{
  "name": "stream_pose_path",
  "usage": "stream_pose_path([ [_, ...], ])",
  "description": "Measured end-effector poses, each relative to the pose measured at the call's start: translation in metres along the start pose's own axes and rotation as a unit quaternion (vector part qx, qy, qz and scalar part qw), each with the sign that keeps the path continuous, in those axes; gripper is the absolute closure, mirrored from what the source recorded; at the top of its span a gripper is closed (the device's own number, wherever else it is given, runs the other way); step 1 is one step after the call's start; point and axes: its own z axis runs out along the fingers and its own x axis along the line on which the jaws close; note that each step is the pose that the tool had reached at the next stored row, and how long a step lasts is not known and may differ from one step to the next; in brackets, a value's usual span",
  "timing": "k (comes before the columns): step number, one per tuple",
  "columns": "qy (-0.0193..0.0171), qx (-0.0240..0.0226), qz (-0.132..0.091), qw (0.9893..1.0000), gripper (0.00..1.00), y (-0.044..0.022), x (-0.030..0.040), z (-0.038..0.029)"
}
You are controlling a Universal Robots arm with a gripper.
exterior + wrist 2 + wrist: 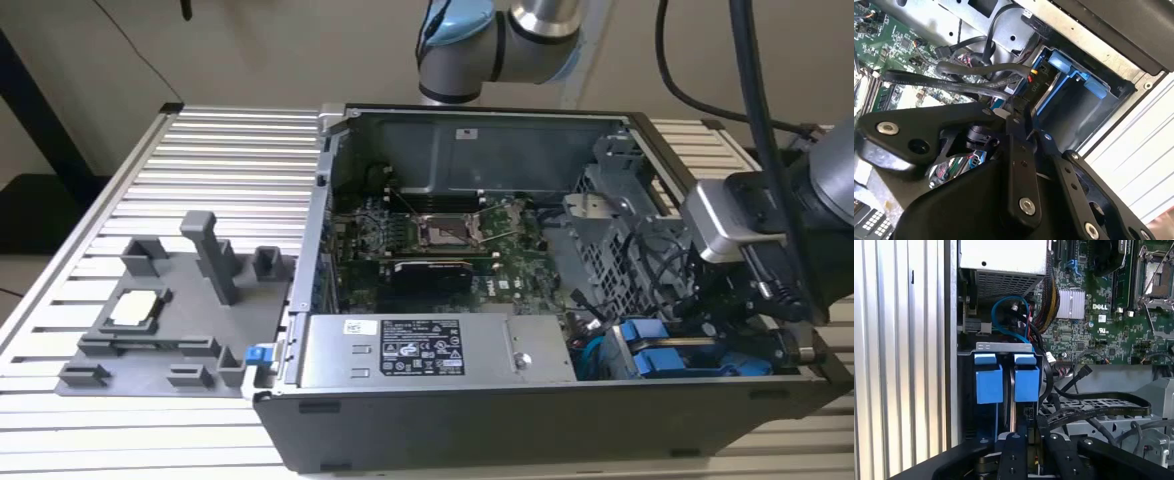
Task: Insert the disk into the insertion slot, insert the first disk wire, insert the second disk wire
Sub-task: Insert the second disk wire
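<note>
Blue plastic carriers side by side in drive bay of open grey sheet-metal computer case (pixel 441 420), near its front corner at exterior view's right. Bright blue-framed disk (pixel 1026 382) seated upright in slot, beside empty blue-tabbed space (pixel 988 382). Ribbed aluminium slat table (pixel 200 150) under case. Green motherboard (pixel 441 240) inside. Flat black ribbon cable (pixel 1099 402) curving above bay. Black matte gripper (pixel 1028 440) over disk's rear edge; fingers nearly closed.
</note>
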Motion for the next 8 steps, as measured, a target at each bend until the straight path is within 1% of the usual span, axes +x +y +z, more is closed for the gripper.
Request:
stream_pose_path([
  [1,0.0001,0.0,0.0,1.0,0.76,0.0,0.0,-0.0001],
  [2,0.0004,0.0,0.0,1.0,0.76,0.0,-0.0001,-0.0005],
  [4,0.0004,0.0,0.0,1.0,0.76,0.0,-0.0007,-0.0036],
  [8,0.0003,-0.0001,0.0,1.0,0.76,-0.0004,-0.003,-0.0158],
])
